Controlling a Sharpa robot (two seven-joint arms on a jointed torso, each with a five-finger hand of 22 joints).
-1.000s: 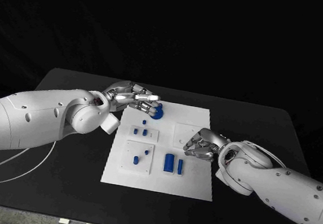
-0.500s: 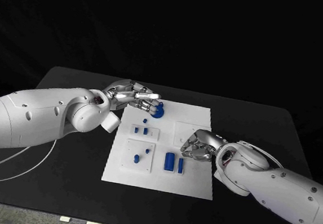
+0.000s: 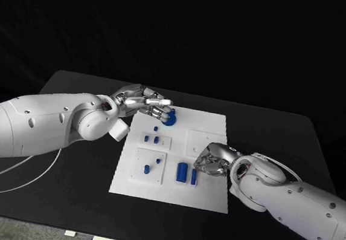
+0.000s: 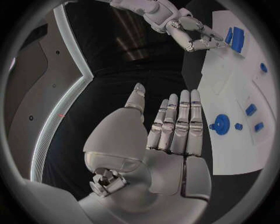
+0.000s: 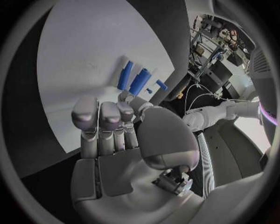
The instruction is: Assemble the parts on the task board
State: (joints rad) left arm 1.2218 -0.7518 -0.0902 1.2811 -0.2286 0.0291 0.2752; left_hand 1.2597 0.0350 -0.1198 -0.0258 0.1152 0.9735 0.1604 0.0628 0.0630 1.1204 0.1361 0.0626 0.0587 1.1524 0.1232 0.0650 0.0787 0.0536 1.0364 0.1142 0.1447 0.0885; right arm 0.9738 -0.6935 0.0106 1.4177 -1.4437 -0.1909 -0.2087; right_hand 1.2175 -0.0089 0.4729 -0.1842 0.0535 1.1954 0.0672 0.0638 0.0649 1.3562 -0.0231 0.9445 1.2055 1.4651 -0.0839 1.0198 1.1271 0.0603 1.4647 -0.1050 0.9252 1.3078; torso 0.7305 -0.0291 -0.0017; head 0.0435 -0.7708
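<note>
left hand (image 3: 147, 104) over task board (image 3: 205, 199) far edge | right hand (image 3: 212, 159) curled mid-board

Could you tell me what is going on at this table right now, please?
A two-armed robot is working over a white task board that carries small blue parts. Its left hand is at the board's far end, beside a round blue part, with its fingers straight and nothing in them. Its right hand is over the board's middle, close to two upright blue pieces, and also holds nothing. Other small blue parts lie on raised white squares. No part is being carried.
</note>
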